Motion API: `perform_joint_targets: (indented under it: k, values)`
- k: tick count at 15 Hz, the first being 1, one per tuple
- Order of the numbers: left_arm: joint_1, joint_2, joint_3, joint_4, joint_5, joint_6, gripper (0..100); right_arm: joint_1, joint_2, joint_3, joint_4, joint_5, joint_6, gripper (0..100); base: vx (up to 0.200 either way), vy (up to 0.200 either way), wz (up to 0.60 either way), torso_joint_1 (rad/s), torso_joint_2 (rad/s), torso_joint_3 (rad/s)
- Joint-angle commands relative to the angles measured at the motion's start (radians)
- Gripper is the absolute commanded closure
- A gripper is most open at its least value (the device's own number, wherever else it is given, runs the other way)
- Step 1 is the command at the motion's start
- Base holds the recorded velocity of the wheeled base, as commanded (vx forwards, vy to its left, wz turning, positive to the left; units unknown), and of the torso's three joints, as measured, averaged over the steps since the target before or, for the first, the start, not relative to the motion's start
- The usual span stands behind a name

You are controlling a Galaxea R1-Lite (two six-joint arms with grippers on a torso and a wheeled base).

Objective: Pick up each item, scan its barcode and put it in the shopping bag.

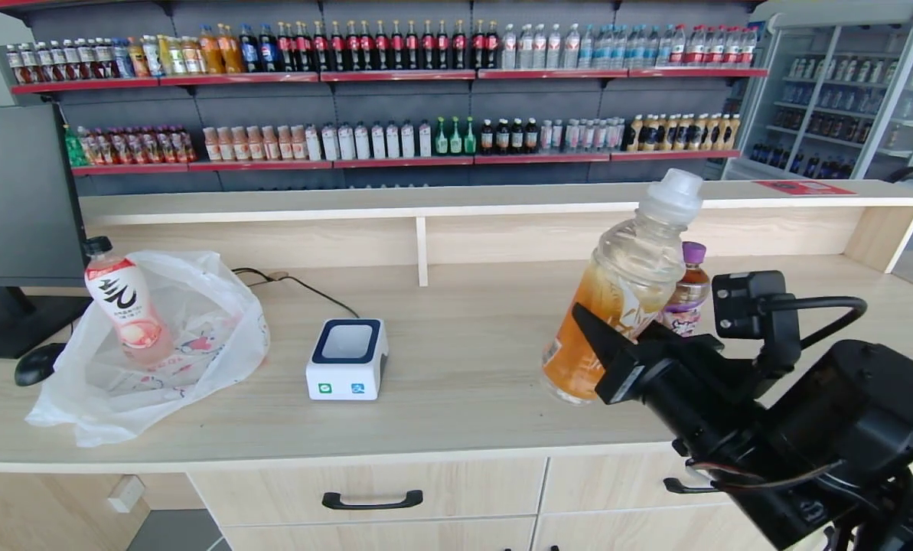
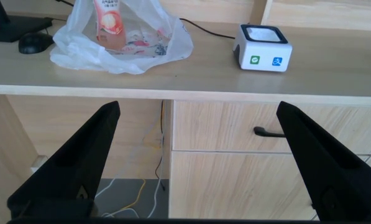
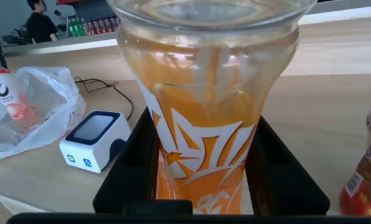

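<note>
Looking down at the counter (image 1: 464, 398), we see our right gripper (image 1: 617, 344) pinching the orange drink bottle (image 1: 624, 298) low on its body, one finger on each side; the bottle leans with its white cap up and to the right. In the right wrist view the gripper (image 3: 207, 180) frames the bottle (image 3: 204, 124), whose orange label carries a white angular graphic that we cannot make out as words. Just behind it stands a purple-capped bottle (image 1: 686, 295) with a pale label. The white scanner (image 1: 347, 360) sits mid-counter, with a green and a blue icon on its front. At the counter's left end the shopping bag (image 1: 196, 337) lies open with a pink bottle (image 1: 123, 302) upright in it, its white label brushed with black characters above a peach picture. A mouse (image 1: 39, 363) lies beside the bag. Our left gripper (image 2: 194, 168) hangs below the counter edge before the drawer fronts (image 2: 235, 162), fingers spread wide and holding nothing
</note>
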Motion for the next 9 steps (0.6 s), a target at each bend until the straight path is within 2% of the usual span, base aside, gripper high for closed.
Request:
perform_joint_targets:
  k: [1, 6, 8, 9]
  values:
    - [0.000, 0.000, 0.000, 0.000, 0.000, 0.000, 0, 0.051, -0.133, 0.092, -0.002, 0.003, 0.009, 100, 0.000, 0.000, 0.00, 0.000, 0.00, 0.000]
    - [0.002, 0.000, 0.000, 0.000, 0.000, 0.000, 0, 0.255, -0.204, 0.133, -0.002, 0.016, 0.075, 100, 0.000, 0.000, 0.00, 0.000, 0.00, 0.000]
    - [0.002, 0.000, 0.000, 0.000, 0.000, 0.000, 0, 0.278, -0.204, 0.133, -0.002, 0.065, 0.110, 100, 0.000, 0.000, 0.00, 0.000, 0.00, 0.000]
    - [0.000, 0.000, 0.000, 0.000, 0.000, 0.000, 0, 0.297, -0.210, 0.124, -0.002, 0.122, 0.122, 100, 0.000, 0.000, 0.00, 0.000, 0.00, 0.000]
